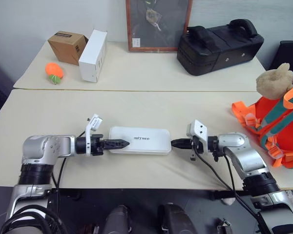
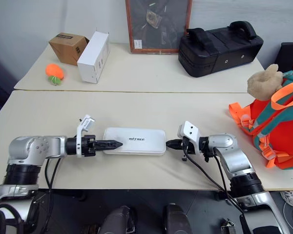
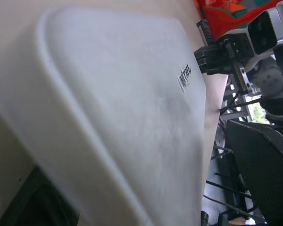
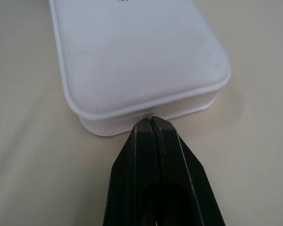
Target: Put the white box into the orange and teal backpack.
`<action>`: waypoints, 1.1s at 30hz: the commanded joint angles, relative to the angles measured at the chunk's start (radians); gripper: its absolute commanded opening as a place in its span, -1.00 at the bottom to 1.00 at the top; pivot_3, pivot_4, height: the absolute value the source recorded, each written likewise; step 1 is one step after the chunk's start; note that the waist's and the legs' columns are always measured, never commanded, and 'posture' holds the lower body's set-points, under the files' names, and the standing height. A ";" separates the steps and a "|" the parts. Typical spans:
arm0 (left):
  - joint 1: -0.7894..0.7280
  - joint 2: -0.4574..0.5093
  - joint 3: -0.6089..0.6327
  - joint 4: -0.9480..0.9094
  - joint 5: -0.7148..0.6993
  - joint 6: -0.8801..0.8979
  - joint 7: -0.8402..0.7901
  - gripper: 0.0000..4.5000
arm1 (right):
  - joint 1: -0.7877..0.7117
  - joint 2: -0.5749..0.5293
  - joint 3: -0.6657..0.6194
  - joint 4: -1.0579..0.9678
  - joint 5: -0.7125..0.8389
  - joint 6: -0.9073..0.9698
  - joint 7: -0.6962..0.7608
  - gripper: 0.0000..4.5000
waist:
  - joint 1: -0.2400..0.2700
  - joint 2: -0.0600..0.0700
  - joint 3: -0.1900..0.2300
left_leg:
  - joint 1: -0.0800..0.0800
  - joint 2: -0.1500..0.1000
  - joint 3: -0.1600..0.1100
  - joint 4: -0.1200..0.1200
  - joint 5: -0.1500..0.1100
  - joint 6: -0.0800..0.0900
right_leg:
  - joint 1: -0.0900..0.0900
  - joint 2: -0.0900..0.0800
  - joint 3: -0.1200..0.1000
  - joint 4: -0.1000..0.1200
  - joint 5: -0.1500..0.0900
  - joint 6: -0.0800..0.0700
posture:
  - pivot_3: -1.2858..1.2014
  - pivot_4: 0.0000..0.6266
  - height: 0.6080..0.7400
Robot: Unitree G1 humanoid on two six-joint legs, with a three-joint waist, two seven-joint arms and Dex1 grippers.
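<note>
You had the white box [image 1: 139, 140] lying flat on the front table [image 1: 49, 122], lettering up, with one gripper at each of its short ends. Take the box as the reference for everything else.

Your left gripper [image 1: 121, 143] pointed level at the box's left end, its fingertips over that edge; from the head views the dark fingers looked close-set, yet their spread could not be read there, and the left wrist view showed the box's surface pressed up close. The jaws stood wide apart, not clamped on anything you could make out.

Your right gripper [image 4: 152, 123] sat at the box's right end with its jaws pressed together, the joined tips touching the rim of the lower shell. Nothing was held between them.

The orange and teal backpack [image 1: 278, 131] stood well to the right of the box at the table's right edge, a tan plush bear [image 1: 274, 79] on top of it.

Beyond the box, on the rear table, were a black hard-sided bag [image 1: 219, 46], a framed picture [image 1: 157, 24] leaning on the wall, an upright white carton [image 1: 93, 56], a brown cardboard box [image 1: 67, 47] and a small orange toy [image 1: 54, 72].
</note>
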 commanded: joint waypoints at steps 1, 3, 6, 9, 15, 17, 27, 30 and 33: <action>-0.047 -0.014 -0.042 0.060 0.009 0.015 -0.017 0.99 | 0.015 0.003 -0.011 -0.042 0.008 -0.014 -0.004 -1.00 | -0.002 0.000 0.000 | 0.000 0.000 0.000 0.000 0.000 0.000 | 0.000 0.000 0.000 0.000 0.000 0.000 | 0.03 -0.52 1.00; -0.078 -0.014 -0.032 0.098 0.005 0.018 -0.026 0.81 | 0.022 0.003 -0.011 -0.046 0.007 -0.016 -0.008 -1.00 | -0.004 0.000 0.000 | 0.000 0.000 0.000 0.000 0.000 0.000 | -0.001 0.000 0.000 0.000 0.000 0.000 | 0.03 -0.52 1.00; -0.093 0.004 -0.031 0.120 -0.008 0.025 -0.059 0.45 | 0.034 0.003 -0.011 -0.055 0.006 -0.016 -0.014 -1.00 | -0.006 0.000 0.000 | -0.001 0.001 0.000 0.000 0.001 -0.001 | -0.002 0.001 0.000 0.000 0.000 0.000 | 0.03 -0.52 1.00; -0.073 0.028 -0.034 0.099 -0.022 0.024 -0.101 0.01 | 0.050 0.002 -0.018 -0.067 0.009 -0.015 -0.024 -1.00 | -0.007 0.000 0.000 | -0.002 0.001 0.000 0.000 0.001 -0.002 | -0.003 0.002 0.000 0.000 0.000 0.000 | 0.03 -0.52 1.00; -0.028 0.024 0.027 0.030 -0.083 0.046 -0.125 -0.40 | 0.093 -0.019 -0.067 -0.118 0.038 0.014 -0.052 -1.00 | -0.007 0.000 0.000 | -0.002 0.002 0.000 0.000 0.001 -0.002 | -0.002 0.002 0.000 0.000 0.000 0.000 | 0.03 -0.52 1.00; -0.001 0.007 0.078 -0.022 -0.123 0.061 -0.110 -0.40 | 0.129 -0.030 -0.127 -0.174 0.076 0.064 -0.085 -1.00 | -0.005 0.000 0.000 | -0.002 0.001 0.000 -0.001 0.001 -0.002 | -0.003 0.002 0.001 0.000 0.000 0.000 | 0.03 -0.52 1.00; 0.048 -0.197 0.342 -0.413 -0.382 0.166 0.139 -0.40 | 0.570 -0.147 -0.689 -0.592 0.320 0.436 -0.274 -0.14 | 0.020 -0.001 0.000 | -0.004 0.001 -0.002 -0.001 -0.001 -0.001 | -0.001 0.001 0.000 -0.003 0.000 0.000 | 0.03 -0.52 1.00; 0.026 -0.257 0.371 -0.440 -0.437 0.178 0.225 -0.40 | 0.689 -0.134 -0.872 -0.697 0.388 0.529 -0.330 0.32 | 0.021 -0.001 0.000 | -0.003 0.001 -0.002 0.000 0.000 0.000 | 0.000 0.001 0.001 -0.004 0.001 0.002 | 0.03 -0.52 1.00; 0.019 -0.272 0.366 -0.439 -0.461 0.153 0.268 -0.40 | 0.730 -0.101 -0.991 -0.734 0.434 0.569 -0.409 0.77 | 0.010 -0.001 0.000 | -0.001 0.001 -0.001 -0.001 0.000 0.000 | 0.001 0.003 0.002 -0.003 0.001 0.002 | 0.03 -0.52 1.00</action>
